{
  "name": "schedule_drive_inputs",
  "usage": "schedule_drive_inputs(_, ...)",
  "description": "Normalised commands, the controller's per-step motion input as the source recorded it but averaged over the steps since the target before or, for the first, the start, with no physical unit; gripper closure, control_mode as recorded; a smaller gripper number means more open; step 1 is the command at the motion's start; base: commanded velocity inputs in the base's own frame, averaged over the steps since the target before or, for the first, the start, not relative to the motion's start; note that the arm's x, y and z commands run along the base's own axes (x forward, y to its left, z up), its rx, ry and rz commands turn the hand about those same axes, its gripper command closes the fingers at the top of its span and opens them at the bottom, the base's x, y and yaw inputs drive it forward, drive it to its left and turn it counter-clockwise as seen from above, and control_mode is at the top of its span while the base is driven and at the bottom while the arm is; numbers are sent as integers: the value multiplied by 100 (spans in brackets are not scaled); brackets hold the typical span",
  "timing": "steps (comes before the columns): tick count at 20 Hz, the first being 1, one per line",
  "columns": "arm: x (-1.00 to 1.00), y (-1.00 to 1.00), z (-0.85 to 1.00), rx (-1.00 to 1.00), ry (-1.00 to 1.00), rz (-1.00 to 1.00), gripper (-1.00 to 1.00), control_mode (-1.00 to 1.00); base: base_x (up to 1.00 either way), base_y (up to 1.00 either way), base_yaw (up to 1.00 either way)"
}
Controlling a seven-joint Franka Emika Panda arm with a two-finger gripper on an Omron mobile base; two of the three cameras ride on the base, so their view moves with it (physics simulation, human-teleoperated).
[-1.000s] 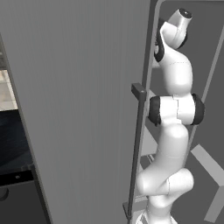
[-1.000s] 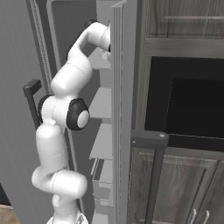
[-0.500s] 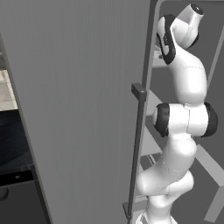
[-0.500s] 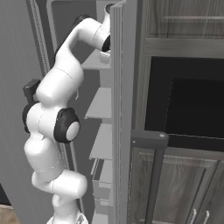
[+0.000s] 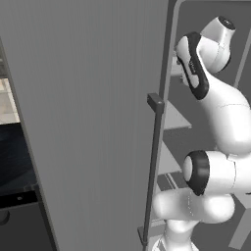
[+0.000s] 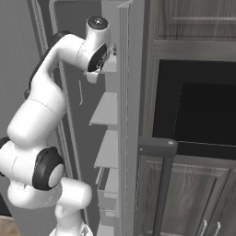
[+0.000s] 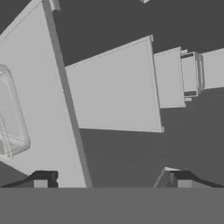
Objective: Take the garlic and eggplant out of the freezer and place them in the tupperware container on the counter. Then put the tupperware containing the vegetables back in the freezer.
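We have the freezer point(image 5: 93, 122) filling most of what we see: its wide grey door stands swung open on the left base view, with the dark bar handle point(image 5: 154, 162) along its edge, and the pale shelves point(image 6: 107, 110) run down the inside in the right base view. Our arm point(image 6: 50, 92) reaches high into the cabinet, the wrist bent in toward an upper shelf.

In the hand view the tupperware container point(image 7: 11, 116) sits on a pale shelf at the left edge, a rounded translucent tray cut off by the frame, so it looks to be already inside the freezer. We cannot make out the garlic or the eggplant in it; the tray's contents are too faint to tell.

The gripper point(image 7: 111, 179) has its two fingertips spread as wide as they go, with nothing between them and clear of the tray.

We judge the step in hand to be leaving the freezer after setting the tray down. To do it well, we should draw the hand straight back along the shelf, keeping the spread fingers off the tray's rim and the shelf edge, then clear the elbow past the door frame before swinging toward the door.
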Motion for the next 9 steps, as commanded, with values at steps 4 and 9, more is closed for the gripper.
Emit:
schedule_drive_inputs(4, -100, 3, -41, 0, -1, 0, -100, -100, 0, 0, 0)
schedule_drive_inputs(9, -100, 0, -47, 0, 0, 0, -100, -100, 0, 0, 0)
